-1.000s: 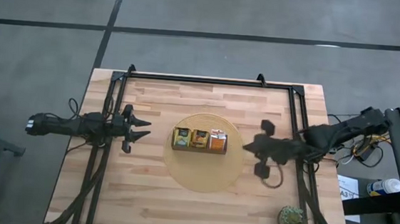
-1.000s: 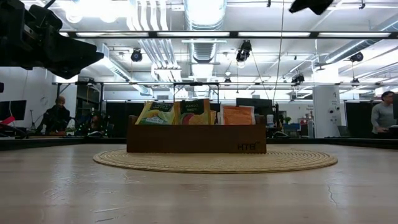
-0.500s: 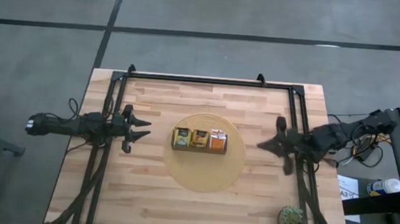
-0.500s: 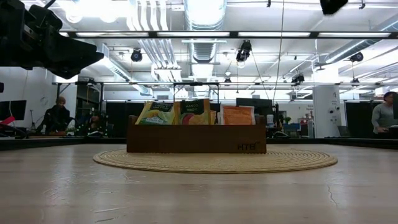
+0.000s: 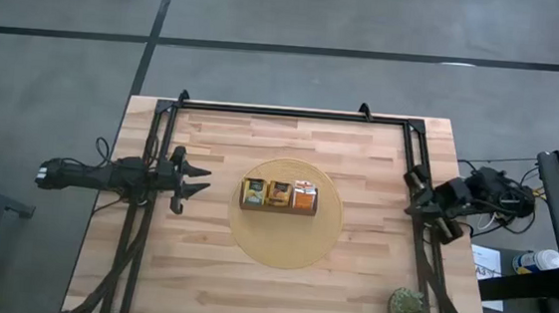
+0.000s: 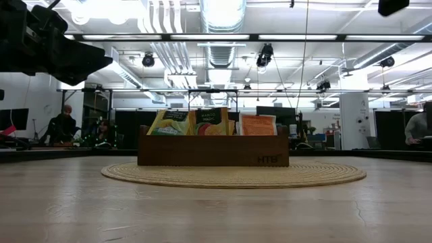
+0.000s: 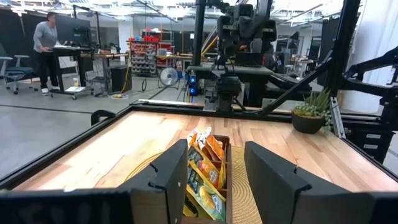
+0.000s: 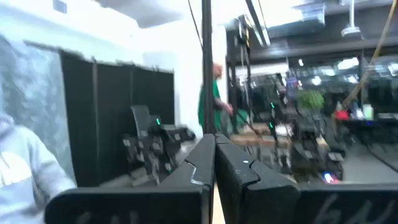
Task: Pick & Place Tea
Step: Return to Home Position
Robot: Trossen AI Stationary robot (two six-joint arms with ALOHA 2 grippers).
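The overhead camera looks straight down, the low one level across the table [image 5: 201,270] (both share the mat [image 6: 236,174]).

slim and matte black from end to end, built of short jointed segments. along the left arm [image 5: 108,175], thin black cables [image 5: 100,149] looping out beside the joints; behind the right arm [image 5: 461,194], a thicker tangle of dark leads. left gripper [image 5: 202,180] tipped with blocky, angular, flat-faced dark-grey fingers [image 7: 166,177]; right gripper [image 5: 415,192] equally dark, with notched edges.
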